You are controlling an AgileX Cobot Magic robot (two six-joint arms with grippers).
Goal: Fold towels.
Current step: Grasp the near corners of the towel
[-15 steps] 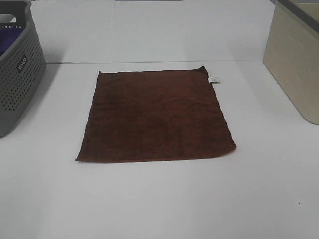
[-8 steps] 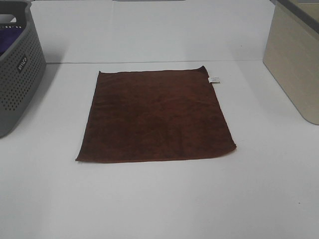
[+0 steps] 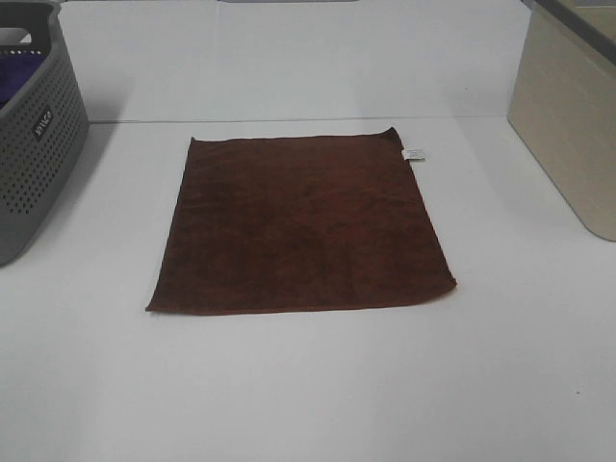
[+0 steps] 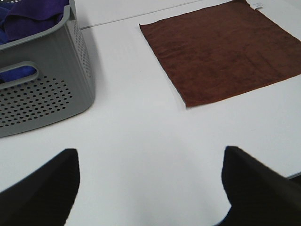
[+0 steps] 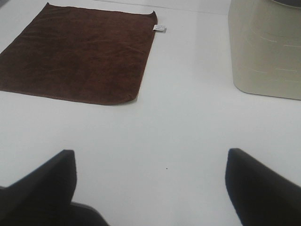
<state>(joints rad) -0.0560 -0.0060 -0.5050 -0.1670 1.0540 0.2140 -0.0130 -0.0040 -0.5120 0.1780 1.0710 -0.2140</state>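
A dark brown, roughly square towel (image 3: 300, 223) lies spread flat on the white table, with a small white tag (image 3: 413, 154) at its far right corner. It also shows in the left wrist view (image 4: 225, 52) and the right wrist view (image 5: 77, 56). Neither gripper shows in the exterior high view. My left gripper (image 4: 149, 188) is open and empty, well short of the towel's near left corner. My right gripper (image 5: 150, 188) is open and empty, well short of the towel's near right corner.
A grey perforated basket (image 3: 29, 135) holding purple cloth (image 4: 28, 14) stands at the left edge. A beige bin (image 3: 568, 115) stands at the right; it also shows in the right wrist view (image 5: 265, 47). Bare white table surrounds the towel.
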